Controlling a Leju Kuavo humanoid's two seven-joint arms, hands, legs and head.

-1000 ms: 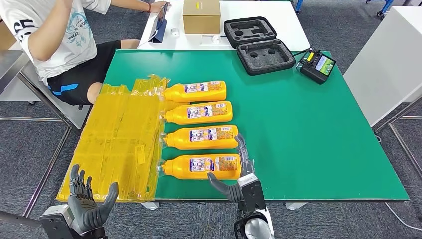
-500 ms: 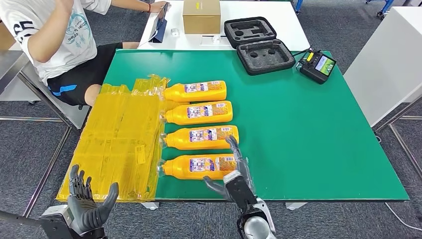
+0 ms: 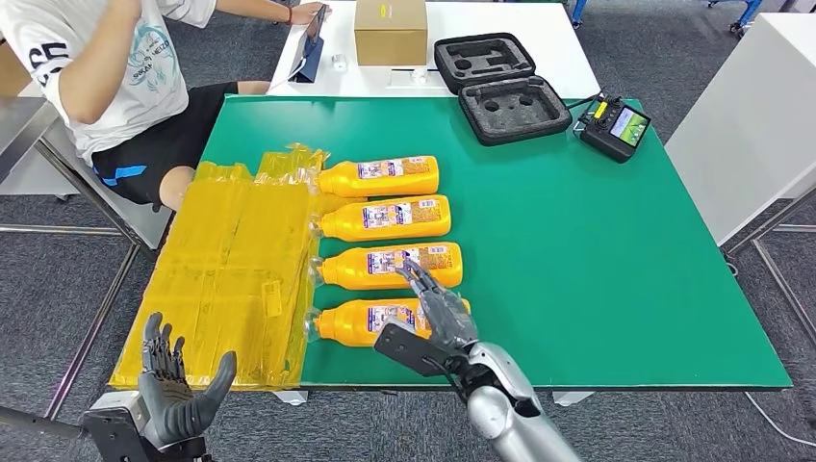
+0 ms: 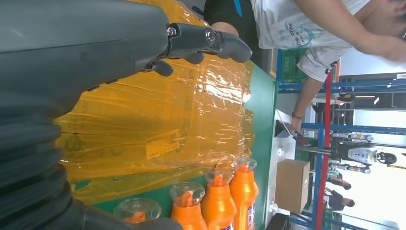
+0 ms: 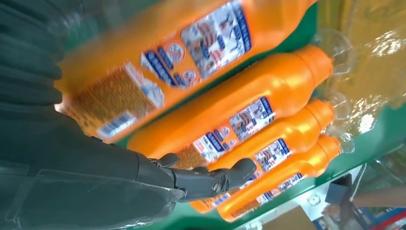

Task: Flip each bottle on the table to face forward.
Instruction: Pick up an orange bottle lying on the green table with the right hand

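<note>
Green table (image 3: 597, 269): right hand (image 3: 433, 322) has swung in over the nearest orange plastic bottle (image 3: 361, 322)
Fingers spread, gripping nothing yet; left hand (image 3: 178, 385) open off the near edge; flip looks imminent

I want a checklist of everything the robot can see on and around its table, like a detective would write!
Surface: green table, with a sheet of yellow plastic wrap over its left side.
Job's things: four orange bottles lying on their sides in a row, caps toward the wrap, printed labels up.
Clutter: open black foam case, handheld controller, cardboard box on the white table behind.
Hands: right hand spread over the nearest bottle, no clear grip; left hand open, off the table's near edge.
Cables: a dark cable by the controller.
Surroundings: a seated person, grey carpet.
</note>
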